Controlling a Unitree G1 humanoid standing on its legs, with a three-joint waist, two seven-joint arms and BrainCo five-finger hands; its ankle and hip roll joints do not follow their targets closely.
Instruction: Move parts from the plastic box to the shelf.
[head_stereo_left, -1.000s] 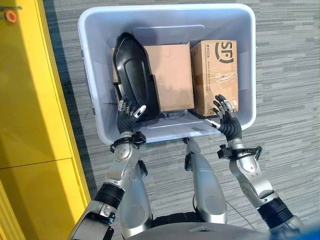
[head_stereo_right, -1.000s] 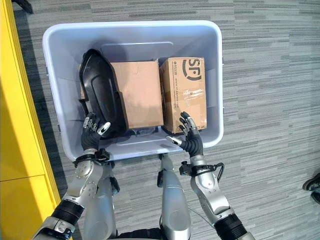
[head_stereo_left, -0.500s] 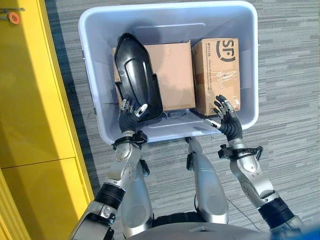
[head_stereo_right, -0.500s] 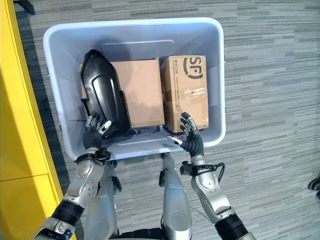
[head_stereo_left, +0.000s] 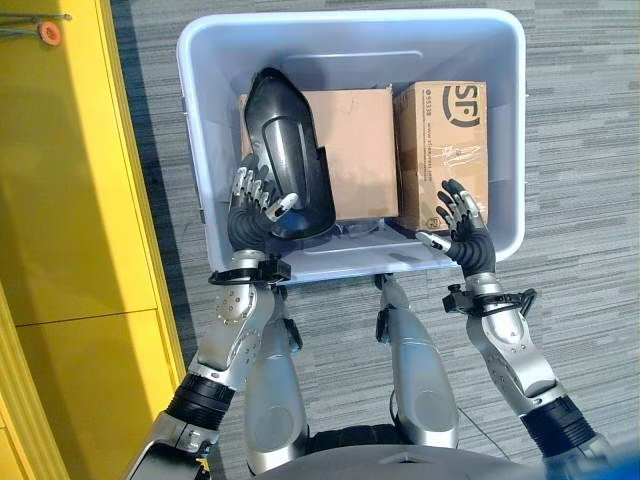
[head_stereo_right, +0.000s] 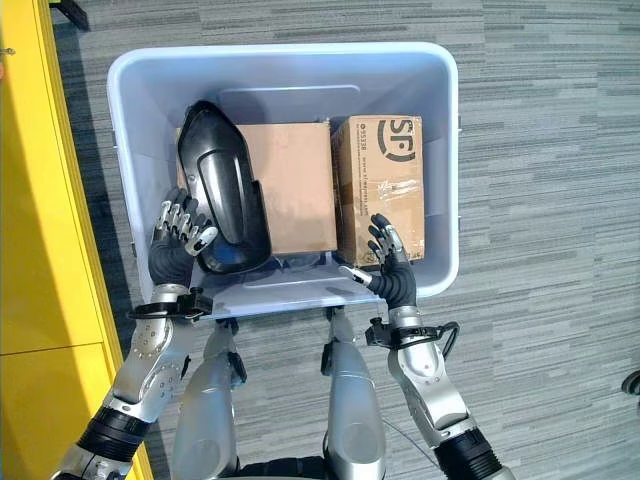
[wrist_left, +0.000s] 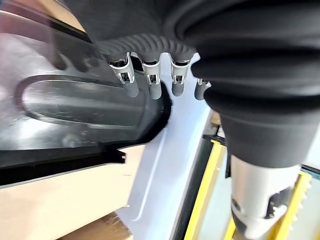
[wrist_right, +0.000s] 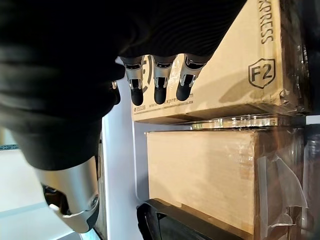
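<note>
A pale blue plastic box (head_stereo_left: 350, 22) stands on the floor in front of me. Inside it, a curved black plastic part (head_stereo_left: 290, 150) leans at the left, beside a plain carton (head_stereo_left: 358, 150) and a printed carton (head_stereo_left: 452, 135). My left hand (head_stereo_left: 252, 205) is inside the box, open, with straight fingers (wrist_left: 152, 82) hovering above the black part (wrist_left: 60, 110) along its left near edge and the thumb above its face. Open with spread fingers, my right hand (head_stereo_left: 465, 238) hovers over the box's near right corner, its fingers over the printed carton's near end.
A tall yellow structure (head_stereo_left: 70, 200) runs along the left side, close to the box's left wall. Grey striped carpet (head_stereo_left: 580, 200) lies to the right of the box and in front of it. The two cartons fill the box's middle and right.
The camera has shifted a little. My left hand has risen from the box's near wall to above the black part's left edge. The right hand has hardly moved.
</note>
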